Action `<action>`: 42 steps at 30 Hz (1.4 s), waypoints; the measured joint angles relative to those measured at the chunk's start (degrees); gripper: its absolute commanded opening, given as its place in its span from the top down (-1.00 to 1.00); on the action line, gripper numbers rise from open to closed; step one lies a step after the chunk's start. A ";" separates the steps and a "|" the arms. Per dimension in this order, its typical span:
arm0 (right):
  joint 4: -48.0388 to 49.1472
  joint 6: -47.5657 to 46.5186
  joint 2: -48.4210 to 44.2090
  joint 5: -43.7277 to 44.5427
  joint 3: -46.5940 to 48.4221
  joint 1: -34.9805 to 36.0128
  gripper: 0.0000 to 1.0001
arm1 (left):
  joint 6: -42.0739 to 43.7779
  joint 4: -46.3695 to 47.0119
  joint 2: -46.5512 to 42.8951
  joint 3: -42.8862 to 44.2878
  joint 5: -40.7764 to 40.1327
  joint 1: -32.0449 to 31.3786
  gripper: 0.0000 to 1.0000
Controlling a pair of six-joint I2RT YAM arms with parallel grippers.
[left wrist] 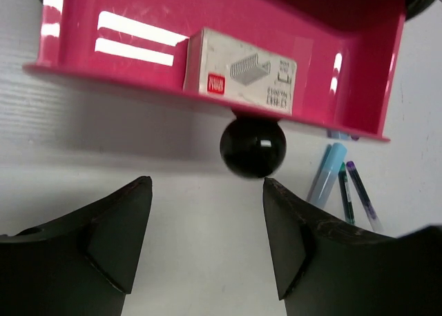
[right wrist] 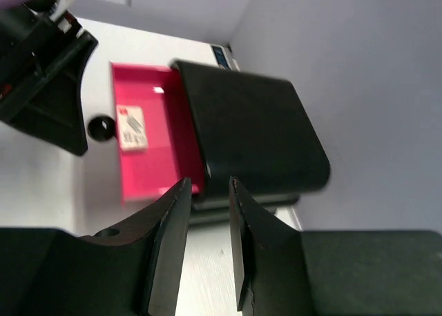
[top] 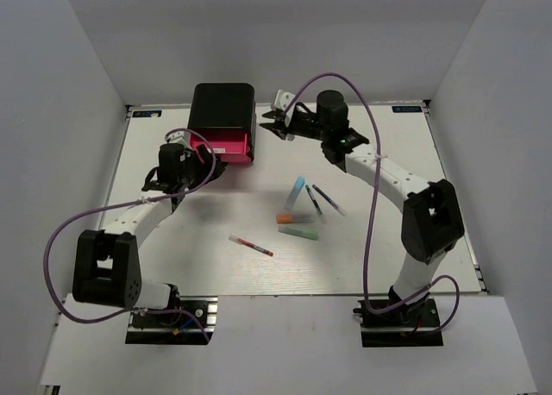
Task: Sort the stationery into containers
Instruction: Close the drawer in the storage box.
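Note:
The black cabinet (top: 222, 106) stands at the back, left of centre, with one pink drawer (top: 231, 145) pulled out. A white printed box (left wrist: 239, 73) lies in that drawer (left wrist: 103, 61). My left gripper (left wrist: 207, 185) is open and empty, just in front of the drawer's black knob (left wrist: 253, 146) without touching it. My right gripper (top: 274, 123) hovers right of the cabinet (right wrist: 248, 130); its jaws stand narrowly apart and empty (right wrist: 207, 185). On the table lie a light-blue highlighter (top: 296, 191), an orange one (top: 285, 216), a green one (top: 298, 232), two dark pens (top: 321, 199) and a red-and-clear pen (top: 251, 245).
White walls close in the table (top: 388, 257) at the back and sides. The left gripper (right wrist: 41, 74) shows in the right wrist view beside the drawer (right wrist: 148, 157). The highlighter (left wrist: 326, 174) and pens (left wrist: 352, 192) lie right of the knob.

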 measured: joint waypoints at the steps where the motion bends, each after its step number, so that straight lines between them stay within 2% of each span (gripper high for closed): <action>1: 0.39 0.09 -1.16 0.11 -1.68 -1.03 0.31 | 0.24 0.09 1.22 0.83 0.00 0.00 -0.50; 6: 0.35 0.26 -4.39 0.46 -8.68 -4.98 0.31 | 0.98 0.92 5.64 4.00 0.04 -0.07 -0.50; 12: 0.28 1.07 -5.46 0.98 -13.88 -8.13 0.31 | 1.03 2.47 6.93 5.27 -0.59 -0.07 -0.50; 30: 0.76 1.64 -11.85 1.01 -23.12 -10.73 0.31 | -1.42 6.08 14.86 13.27 -2.23 -0.09 -0.50; 42: 0.39 1.40 -12.94 1.01 -25.35 -11.50 0.31 | -3.96 8.26 17.09 15.06 -2.43 -0.09 -0.50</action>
